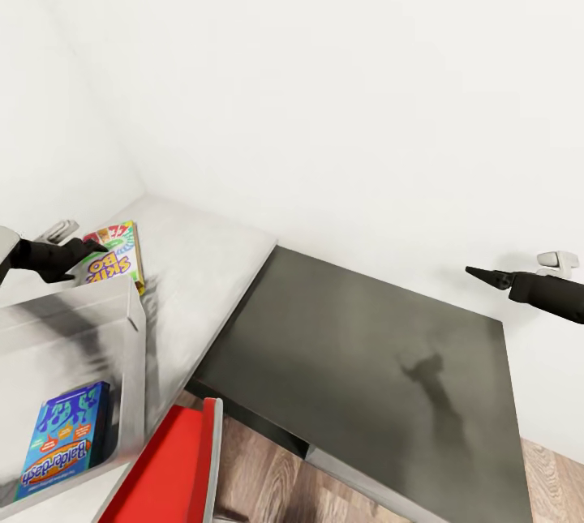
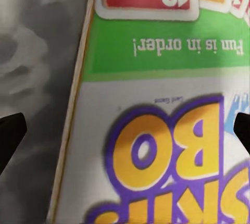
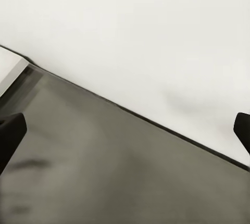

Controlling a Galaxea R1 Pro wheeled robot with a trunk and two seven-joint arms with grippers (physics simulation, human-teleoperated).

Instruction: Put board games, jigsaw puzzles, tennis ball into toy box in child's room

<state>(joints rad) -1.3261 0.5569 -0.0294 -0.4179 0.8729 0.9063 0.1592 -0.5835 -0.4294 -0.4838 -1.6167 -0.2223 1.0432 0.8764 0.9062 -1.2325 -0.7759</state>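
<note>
While the Skip-Bo box (image 1: 116, 257) lies flat on the surface (image 1: 203, 263) behind the toy box (image 1: 122, 320), its long axis runs toward the wall. Left gripper (image 1: 85, 251) hovers over it, fingers wide apart, touching nothing. Right gripper (image 1: 478, 272) hangs over the dark table (image 1: 365, 345); its fingers also stand apart.

Lighting: bright, even, diffuse; white wall (image 1: 324, 61) nearly featureless. Shadows: soft arm-shaped smudge on the dark surface (image 1: 365, 361); blurred grey streaks on the toy box (image 1: 122, 320) wall. Focus: Skip-Bo box (image 2: 166, 130) print soft at close range. Glare: none seen.
</note>
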